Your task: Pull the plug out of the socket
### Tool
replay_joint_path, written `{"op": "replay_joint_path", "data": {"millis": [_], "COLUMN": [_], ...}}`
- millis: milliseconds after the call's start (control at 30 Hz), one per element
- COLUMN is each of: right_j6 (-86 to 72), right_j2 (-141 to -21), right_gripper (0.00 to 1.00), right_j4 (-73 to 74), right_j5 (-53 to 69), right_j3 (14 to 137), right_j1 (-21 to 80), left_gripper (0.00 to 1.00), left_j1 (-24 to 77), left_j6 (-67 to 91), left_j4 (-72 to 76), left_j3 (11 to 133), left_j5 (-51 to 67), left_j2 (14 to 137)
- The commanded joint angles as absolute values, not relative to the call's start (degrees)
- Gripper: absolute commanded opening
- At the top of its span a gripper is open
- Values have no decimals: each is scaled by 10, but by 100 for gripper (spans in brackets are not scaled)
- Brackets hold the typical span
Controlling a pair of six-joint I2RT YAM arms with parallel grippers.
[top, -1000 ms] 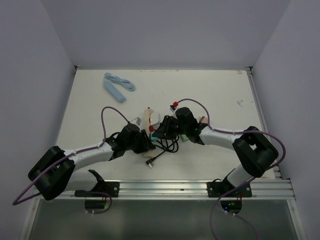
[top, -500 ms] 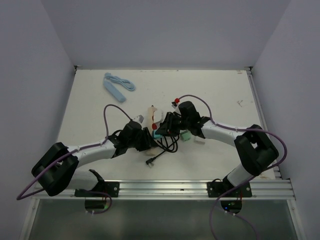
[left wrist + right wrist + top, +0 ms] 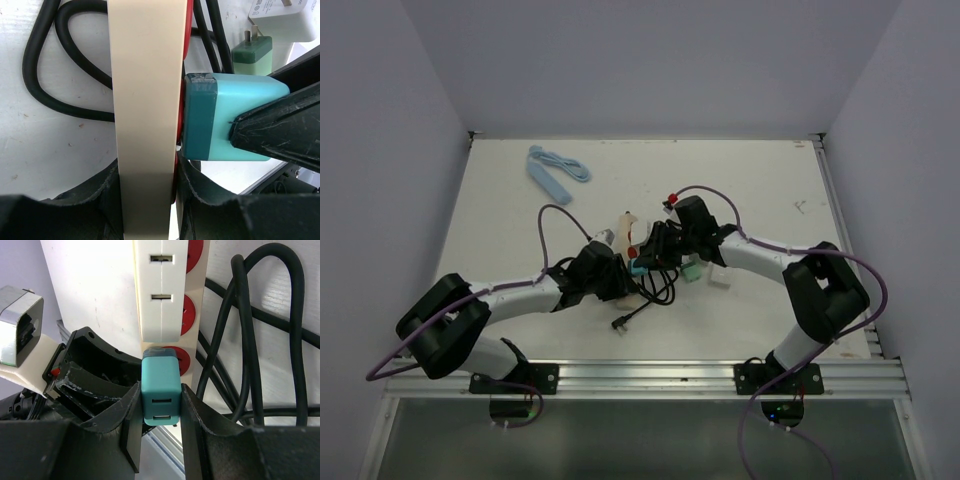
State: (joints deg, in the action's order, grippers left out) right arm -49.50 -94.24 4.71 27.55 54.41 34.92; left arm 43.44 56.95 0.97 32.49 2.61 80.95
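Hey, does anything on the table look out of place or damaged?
Nothing looks broken or spilled. The power strip is turned on its edge in the left gripper, with the teal plug seated in it and pinched by the right gripper. A black cable lies in untidy loops beside it.

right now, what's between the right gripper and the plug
Nothing. In the right wrist view the right gripper has its fingers pressed straight against the plug, with no gap.
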Motion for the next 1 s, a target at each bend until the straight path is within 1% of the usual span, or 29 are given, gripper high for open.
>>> {"op": "replay_joint_path", "data": {"millis": [0, 67, 167, 333, 433, 567, 633, 700, 867, 967], "right_j6": [-491, -490, -488, -483, -490, -512, -517, -513, -496, -492], "right_j2": [-903, -893, -866, -809, -783, -779, -789, -796, -814, -825], "right_gripper": [0, 0, 0, 0, 0, 0, 0, 0, 0, 0], "right_j4": [4, -32, -48, -47, -75, -139, -129, -89, 35, 71], "right_j5": [245, 247, 252, 249, 244, 243, 245, 244, 214, 191], "right_j3": [569, 537, 494, 434, 399, 367, 383, 407, 508, 552], "right_j1": [319, 319, 319, 319, 319, 320, 319, 319, 320, 322], "left_gripper": [0, 0, 0, 0, 0, 0, 0, 0, 0, 0], "left_j1": [427, 427, 420, 398, 392, 388, 388, 390, 399, 401], "left_j6": [568, 577, 593, 599, 604, 606, 606, 604, 607, 606], "left_j4": [-147, -149, -158, -158, -158, -158, -159, -168, -166, -163], "left_j3": [285, 276, 270, 264, 262, 258, 258, 265, 265, 265], "left_j5": [-70, -76, -84, -84, -81, -79, -81, -89, -90, -90], "left_j2": [832, 828, 822, 805, 801, 792, 791, 795, 802, 809]}}
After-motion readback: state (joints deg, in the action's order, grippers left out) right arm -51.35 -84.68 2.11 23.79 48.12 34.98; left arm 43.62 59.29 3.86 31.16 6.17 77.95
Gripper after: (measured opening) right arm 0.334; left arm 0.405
